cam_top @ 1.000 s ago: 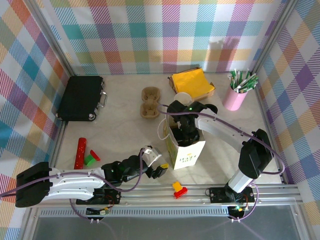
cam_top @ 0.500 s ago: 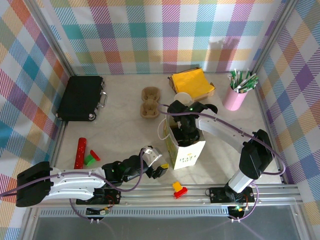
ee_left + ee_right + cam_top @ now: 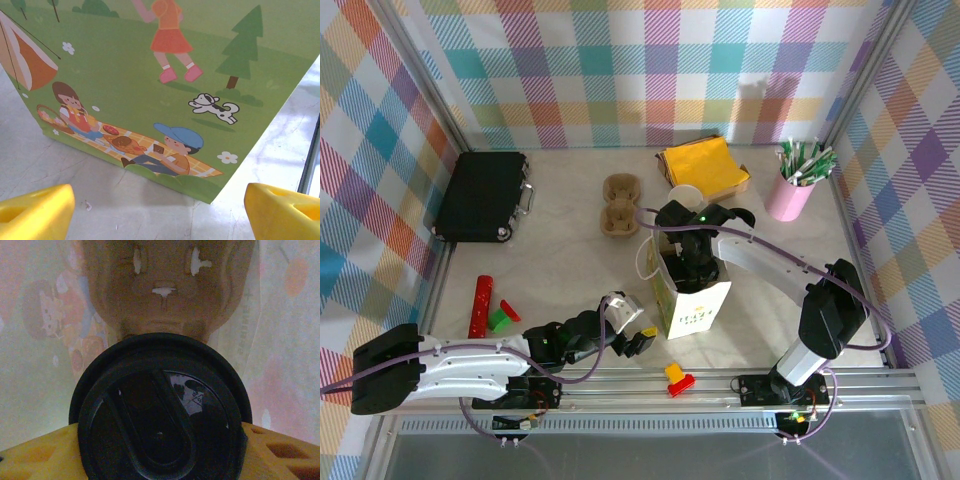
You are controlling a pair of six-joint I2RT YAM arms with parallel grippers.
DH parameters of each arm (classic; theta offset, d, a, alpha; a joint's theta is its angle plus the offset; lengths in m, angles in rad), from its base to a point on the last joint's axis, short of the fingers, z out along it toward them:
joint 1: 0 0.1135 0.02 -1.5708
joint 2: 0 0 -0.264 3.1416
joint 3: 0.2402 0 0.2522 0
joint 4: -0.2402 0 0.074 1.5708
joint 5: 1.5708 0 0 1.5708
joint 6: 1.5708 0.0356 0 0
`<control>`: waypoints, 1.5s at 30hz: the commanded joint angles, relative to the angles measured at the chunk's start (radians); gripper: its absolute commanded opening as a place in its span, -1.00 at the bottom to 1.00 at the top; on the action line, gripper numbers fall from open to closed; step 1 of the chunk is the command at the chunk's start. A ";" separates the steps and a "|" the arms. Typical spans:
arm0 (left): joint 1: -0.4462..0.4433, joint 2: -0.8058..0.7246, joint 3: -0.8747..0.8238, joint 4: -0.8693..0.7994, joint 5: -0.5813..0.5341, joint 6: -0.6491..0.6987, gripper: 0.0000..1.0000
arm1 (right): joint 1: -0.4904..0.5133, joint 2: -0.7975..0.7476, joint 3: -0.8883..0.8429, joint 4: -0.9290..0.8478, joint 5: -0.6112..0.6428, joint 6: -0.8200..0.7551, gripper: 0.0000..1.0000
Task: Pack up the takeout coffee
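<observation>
Right gripper (image 3: 159, 452) clamped on takeout coffee (image 3: 160, 405), inside bag (image 3: 692, 300), carrier (image 3: 165, 285) just ahead; release judged outstanding. Left gripper (image 3: 160, 212) wide open, empty, bag ahead

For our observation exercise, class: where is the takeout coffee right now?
In the right wrist view, the takeout coffee is gripped by the right tool inside the paper bag, just in front of a brown pulp carrier. The bag stands mid-table, slightly right of centre.

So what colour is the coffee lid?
The lid is black, clearest in the right wrist view.
</observation>
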 commanded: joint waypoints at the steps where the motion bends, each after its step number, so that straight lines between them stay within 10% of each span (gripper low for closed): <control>1: 0.008 -0.015 0.012 0.014 -0.008 -0.004 0.75 | -0.001 0.086 -0.089 0.002 -0.021 -0.006 0.01; 45: 0.008 0.032 0.007 0.063 -0.005 -0.009 0.76 | 0.001 0.009 0.166 -0.228 0.028 0.010 0.66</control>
